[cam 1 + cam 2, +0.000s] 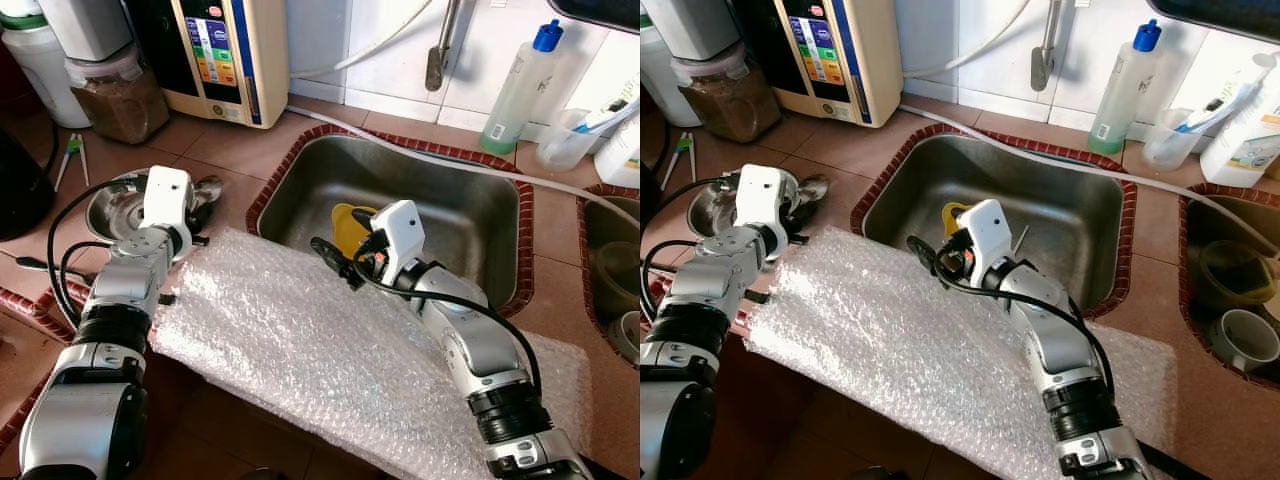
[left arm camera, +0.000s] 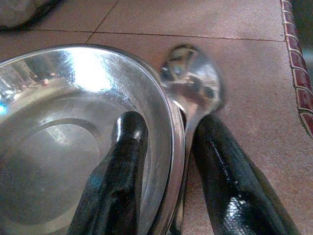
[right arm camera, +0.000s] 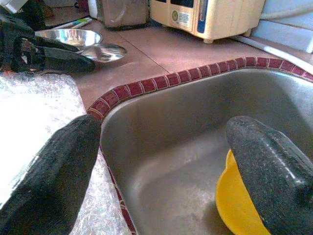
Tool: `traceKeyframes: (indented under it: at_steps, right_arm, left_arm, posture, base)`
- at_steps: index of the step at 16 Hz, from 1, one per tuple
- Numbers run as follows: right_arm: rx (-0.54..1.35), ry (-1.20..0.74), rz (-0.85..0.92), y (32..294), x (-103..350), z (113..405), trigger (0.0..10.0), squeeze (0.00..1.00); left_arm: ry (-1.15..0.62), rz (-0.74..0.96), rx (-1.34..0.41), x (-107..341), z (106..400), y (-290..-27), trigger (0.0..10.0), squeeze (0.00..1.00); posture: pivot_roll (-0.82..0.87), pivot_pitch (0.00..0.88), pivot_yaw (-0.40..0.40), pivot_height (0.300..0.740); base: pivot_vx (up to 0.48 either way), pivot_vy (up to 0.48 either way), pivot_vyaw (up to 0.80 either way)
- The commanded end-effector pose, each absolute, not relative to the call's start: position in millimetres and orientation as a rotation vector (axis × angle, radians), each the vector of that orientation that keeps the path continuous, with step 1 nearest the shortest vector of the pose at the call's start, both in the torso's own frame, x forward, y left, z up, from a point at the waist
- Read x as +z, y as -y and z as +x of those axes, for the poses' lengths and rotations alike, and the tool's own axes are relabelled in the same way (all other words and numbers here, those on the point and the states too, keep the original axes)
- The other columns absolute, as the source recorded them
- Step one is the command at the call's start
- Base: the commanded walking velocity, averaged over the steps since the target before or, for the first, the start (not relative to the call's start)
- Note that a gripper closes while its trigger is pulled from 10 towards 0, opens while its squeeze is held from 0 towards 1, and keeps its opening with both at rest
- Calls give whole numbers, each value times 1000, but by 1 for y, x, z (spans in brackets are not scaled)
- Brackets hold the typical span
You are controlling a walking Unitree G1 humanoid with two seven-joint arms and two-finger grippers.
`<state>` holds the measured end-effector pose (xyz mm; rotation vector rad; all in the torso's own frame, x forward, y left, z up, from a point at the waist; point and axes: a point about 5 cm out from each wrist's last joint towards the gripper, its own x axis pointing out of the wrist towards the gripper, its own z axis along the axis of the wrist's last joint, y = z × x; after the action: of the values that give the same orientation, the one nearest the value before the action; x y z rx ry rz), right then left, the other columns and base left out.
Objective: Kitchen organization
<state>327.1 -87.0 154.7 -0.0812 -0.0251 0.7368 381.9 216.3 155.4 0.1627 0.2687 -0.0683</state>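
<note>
A steel bowl (image 1: pixel 110 205) sits on the tiled counter left of the sink (image 1: pixel 450 200), with a steel ladle (image 1: pixel 208 188) lying against its right rim. My left gripper (image 2: pixel 171 127) is down at that rim: one finger (image 2: pixel 128 142) is inside the bowl and the other outside, with the rim and the ladle's handle (image 2: pixel 183 161) between them, open. My right gripper (image 1: pixel 340 235) hovers open over the sink's near left edge. A yellow plastic object (image 3: pixel 234 200) lies in the basin just beyond it.
A sheet of bubble wrap (image 1: pixel 300 340) covers the counter's front edge under both arms. At the back stand a beige water machine (image 1: pixel 225 50), a jar of brown contents (image 1: pixel 120 95), a blue-capped bottle (image 1: pixel 520 85) and a plastic cup (image 1: pixel 570 135). A second basin (image 1: pixel 610 270) holds cups.
</note>
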Motion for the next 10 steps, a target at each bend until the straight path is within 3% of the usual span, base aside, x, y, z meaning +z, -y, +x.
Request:
traceKeyframes:
  at_steps: [1, 3, 4, 5, 10]
  right_arm:
    - [732, 31, -86, 87, 156, 327, 10000, 0]
    - [730, 31, -84, 87, 156, 328, 10000, 0]
    - [730, 30, -85, 87, 156, 328, 10000, 0]
    - [730, 29, -85, 87, 156, 328, 10000, 0]
    - [722, 27, -86, 87, 155, 329, 10000, 0]
  left_arm:
    - [-283, 184, -54, 152, 381, -220, 10000, 0]
    - [-277, 171, -46, 153, 381, -221, 10000, 0]
    - [-276, 164, -43, 153, 381, -221, 2078, 0]
    - [-276, 165, -47, 153, 381, -221, 0, 0]
    - [-211, 201, 0, 163, 383, -229, 0, 0]
  posture:
    - [-25, 101, 43, 740]
    - [-24, 101, 44, 740]
    - [-24, 102, 43, 740]
    - [-25, 101, 44, 740]
    - [-22, 103, 44, 740]
  base:
    - [0, 0, 0]
    - [0, 0, 0]
    - [0, 0, 0]
    - [0, 0, 0]
    - [0, 0, 0]
